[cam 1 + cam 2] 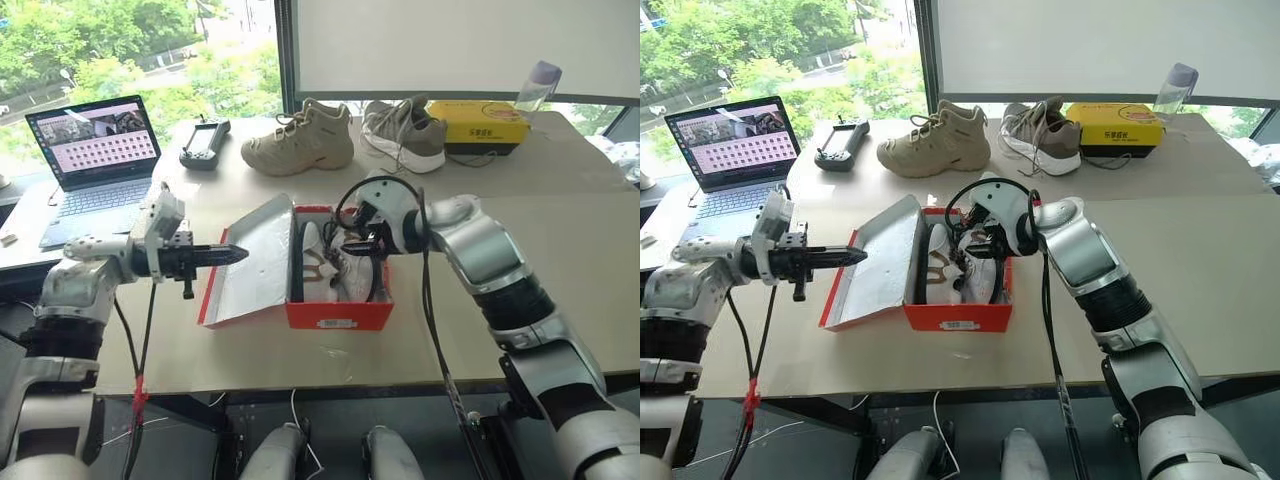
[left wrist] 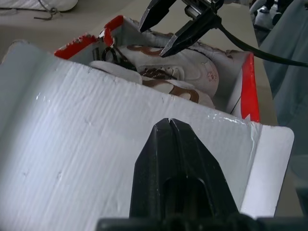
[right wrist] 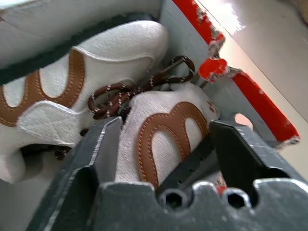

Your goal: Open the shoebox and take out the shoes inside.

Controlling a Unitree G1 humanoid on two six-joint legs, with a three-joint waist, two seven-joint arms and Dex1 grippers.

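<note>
At frame centre, the red shoebox [image 1: 338,312] lies open on the surface. The right end effector [image 3: 163,144], fingers apart, straddles one of the shoes [image 3: 163,139] inside. The left end effector [image 1: 232,255], pinched together, hovers above the lid. Closing squarely should secure the shoe.

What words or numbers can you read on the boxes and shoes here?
None can be read for sure.
Red shoebox: white label on its end, print too small.
Yellow box: dark writing, too blurred.
Laptop: tiny pictures, no readable words.
Shoes: brown curly shape, no clear letters.
</note>
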